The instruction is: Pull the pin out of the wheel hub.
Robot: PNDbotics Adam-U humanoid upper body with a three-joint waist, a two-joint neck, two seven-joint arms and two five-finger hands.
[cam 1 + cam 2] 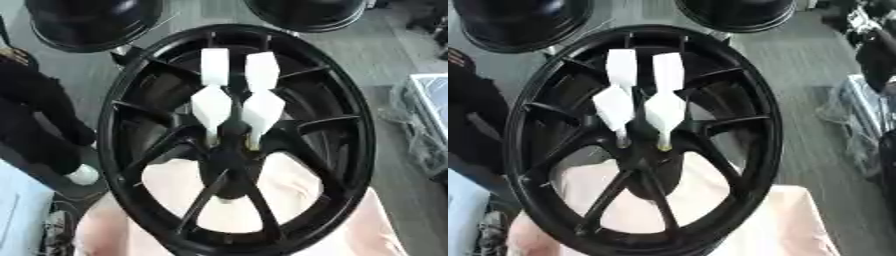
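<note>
A large black spoked wheel hub [350,125] lies tilted on a pale pink cloth [376,235] and fills most of both views. Two white pin-like pieces stand side by side over its middle, the left pin [614,107] and the right pin [664,111]. Each has a wide flat white top and narrows downward. Their thin lower ends [662,145] meet the hub's black centre [647,165]; the right one ends in a yellowish tip. How deep they sit is hidden. Neither of my hands shows in either view.
Two more black rims stand behind, one at the top left [92,22] and one at the top right [306,12]. A dark shape [35,120] fills the left edge. Clear plastic-wrapped items [424,120] lie right, over grey floor.
</note>
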